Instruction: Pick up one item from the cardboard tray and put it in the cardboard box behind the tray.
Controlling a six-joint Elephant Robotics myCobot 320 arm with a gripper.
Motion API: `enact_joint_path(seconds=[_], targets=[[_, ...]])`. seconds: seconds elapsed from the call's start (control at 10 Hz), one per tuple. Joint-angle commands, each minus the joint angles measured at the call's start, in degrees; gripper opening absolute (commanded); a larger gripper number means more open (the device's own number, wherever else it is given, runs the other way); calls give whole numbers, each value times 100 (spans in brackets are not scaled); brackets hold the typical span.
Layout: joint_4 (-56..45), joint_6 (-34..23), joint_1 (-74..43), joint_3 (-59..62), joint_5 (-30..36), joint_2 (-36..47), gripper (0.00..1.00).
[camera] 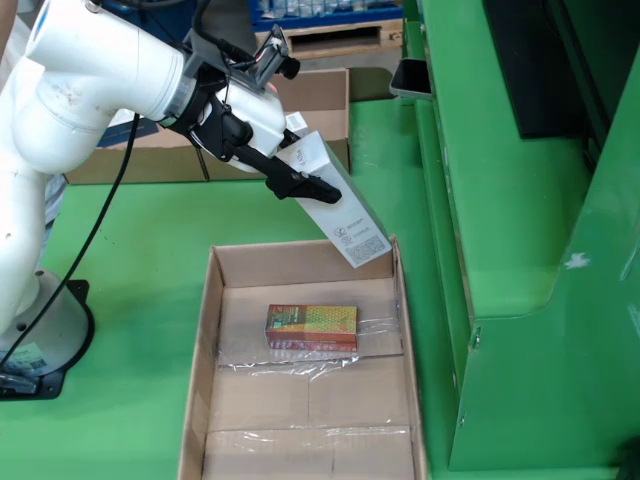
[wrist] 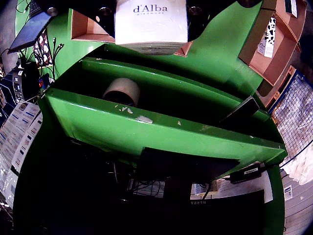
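Note:
In the standing view my gripper (camera: 303,186) is shut on a long white box (camera: 340,210) and holds it tilted in the air over the far edge of the cardboard tray (camera: 300,262). A colourful small box (camera: 311,327) lies on plastic film in the tray. An open cardboard box (camera: 318,98) stands behind the tray, just beyond the gripper. In the gripper-mounted view the white box (wrist: 150,22), marked "d'Alba", fills the top middle, with the cardboard tray (wrist: 85,27) beside it at the upper left.
A green machine frame (camera: 500,200) rises right of the tray. In the gripper-mounted view a green shelf (wrist: 161,127) holds a tape roll (wrist: 121,91), and the open cardboard box (wrist: 274,44) stands at the upper right. The arm's base (camera: 40,340) stands left of the tray.

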Motion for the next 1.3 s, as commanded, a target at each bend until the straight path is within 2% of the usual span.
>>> enact_joint_path(seconds=[0.0, 0.6, 1.2], targets=[[-210, -61, 550, 149, 77, 351, 0], [-1039, -226, 1273, 149, 251, 682, 0], [-1393, -235, 1814, 149, 276, 803, 0]])
